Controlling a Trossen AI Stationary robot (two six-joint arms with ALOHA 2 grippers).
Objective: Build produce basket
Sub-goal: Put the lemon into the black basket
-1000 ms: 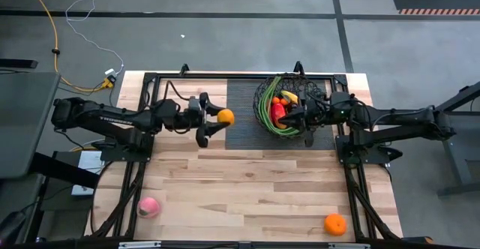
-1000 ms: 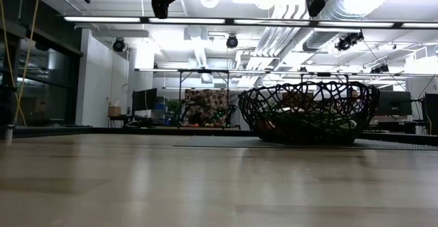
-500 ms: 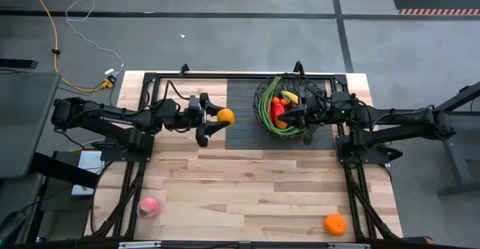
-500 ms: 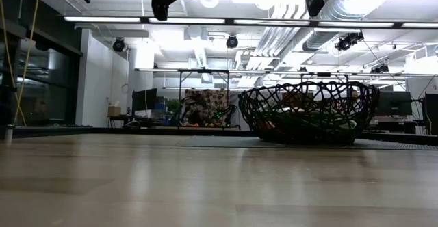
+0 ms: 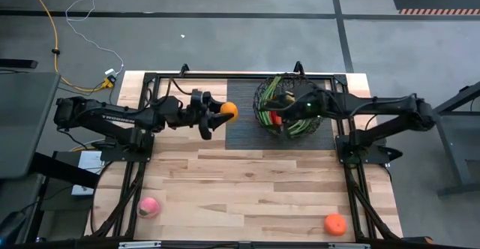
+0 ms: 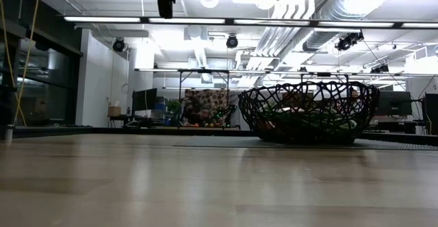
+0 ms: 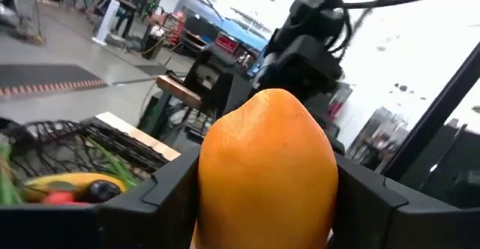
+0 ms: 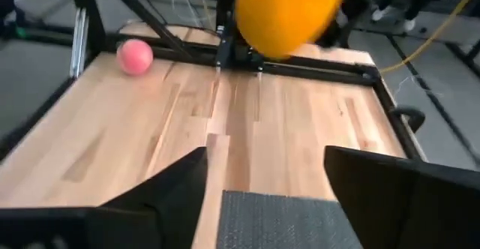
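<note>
My left gripper (image 5: 222, 112) is shut on an orange (image 5: 229, 111), held high over the left edge of the dark ribbed mat (image 5: 244, 125). The black wire basket (image 5: 294, 127) stands on the mat's right part and holds a banana (image 7: 64, 182), red pieces and green stalks. My right gripper (image 8: 264, 159) hovers open over the basket's left side (image 5: 276, 108); it points toward the table's left and has nothing between its fingers. A pink peach (image 5: 149, 206) and a second orange (image 5: 335, 223) lie on the table near its front edge. My left gripper pinches the orange by two opposite sides (image 7: 212, 178) between its two fingers. The fingers reach level from the table's left. The orange is lifted well clear of the table and the mat.
Black frame rails (image 5: 240, 75) run along the table's far edge and down both sides. Bare wooden tabletop (image 5: 247, 189) spreads between the mat and the front edge. In the left wrist view, my right arm's wrist (image 7: 307, 46) shows close behind the held orange.
My right gripper has gone from the basket's middle toward the table's left, over the basket's left rim; its arm has swung toward the far edge. My left gripper has shifted a little toward the basket and the far edge with the orange.
</note>
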